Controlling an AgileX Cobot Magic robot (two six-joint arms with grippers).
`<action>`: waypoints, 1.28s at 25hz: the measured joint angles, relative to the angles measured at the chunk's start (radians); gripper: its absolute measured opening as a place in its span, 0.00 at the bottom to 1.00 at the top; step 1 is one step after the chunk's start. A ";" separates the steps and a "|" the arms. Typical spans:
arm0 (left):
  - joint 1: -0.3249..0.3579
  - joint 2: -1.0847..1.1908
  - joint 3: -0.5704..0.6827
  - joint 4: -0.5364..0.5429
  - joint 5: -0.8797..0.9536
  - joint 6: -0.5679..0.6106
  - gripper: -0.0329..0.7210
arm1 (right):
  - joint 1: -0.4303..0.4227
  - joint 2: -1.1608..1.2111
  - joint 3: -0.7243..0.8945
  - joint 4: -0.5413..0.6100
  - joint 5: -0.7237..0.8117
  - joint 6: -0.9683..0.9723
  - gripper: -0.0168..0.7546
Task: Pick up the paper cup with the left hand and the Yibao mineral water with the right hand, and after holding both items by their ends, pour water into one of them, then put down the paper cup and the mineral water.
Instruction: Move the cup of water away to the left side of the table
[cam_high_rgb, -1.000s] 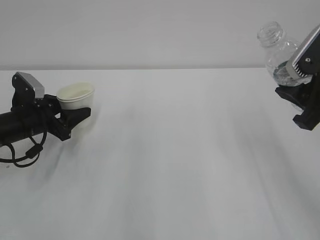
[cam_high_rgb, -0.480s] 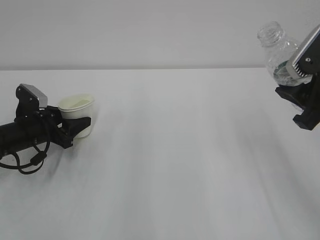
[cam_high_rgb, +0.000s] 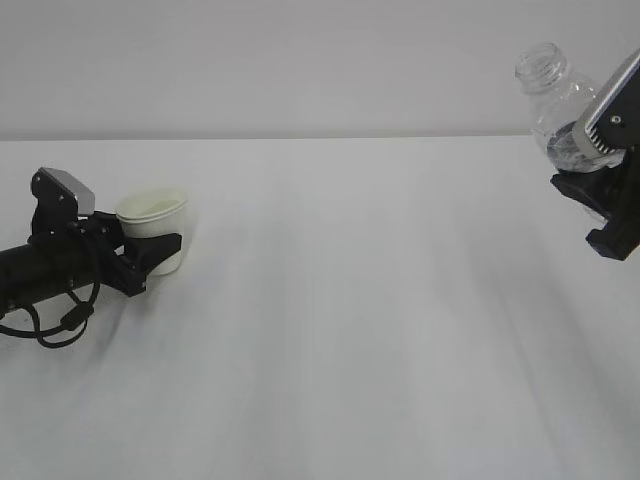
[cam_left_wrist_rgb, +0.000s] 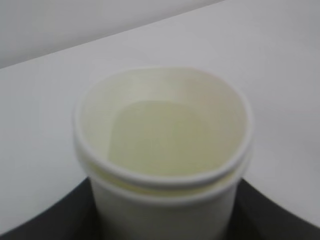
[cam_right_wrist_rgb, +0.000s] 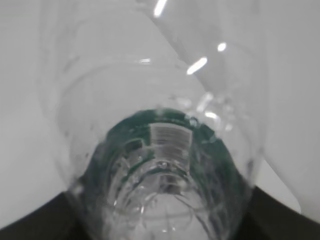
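The white paper cup (cam_high_rgb: 153, 228) stands upright at the far left, low over the white table (cam_high_rgb: 350, 320); I cannot tell if its base touches. My left gripper (cam_high_rgb: 152, 255) is shut on its lower wall. In the left wrist view the paper cup (cam_left_wrist_rgb: 165, 145) fills the frame, cream inside, with black fingers (cam_left_wrist_rgb: 40, 222) on either side. My right gripper (cam_high_rgb: 588, 165) holds the Yibao mineral water (cam_high_rgb: 552, 95) high at the right edge, capless neck tilted up and to the left. In the right wrist view the clear bottle (cam_right_wrist_rgb: 160, 90) with its green label (cam_right_wrist_rgb: 117, 137) sits between the jaws.
The white table stretches bare between the two arms, with a plain pale wall (cam_high_rgb: 300, 60) behind it. A black cable loop (cam_high_rgb: 55, 315) hangs under the left arm.
The left gripper has come down and tilted lower with the paper cup over the last second, then settled. The right gripper and bottle have stayed in place.
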 joint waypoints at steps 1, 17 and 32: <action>0.000 0.000 0.000 0.000 0.000 0.000 0.57 | 0.000 0.000 0.000 0.000 0.000 0.000 0.58; 0.000 0.000 0.000 0.028 0.000 -0.016 0.61 | 0.000 0.000 0.000 0.000 0.002 0.000 0.58; 0.006 0.000 0.018 0.043 -0.010 -0.026 0.65 | 0.000 0.000 0.000 0.000 0.002 0.000 0.58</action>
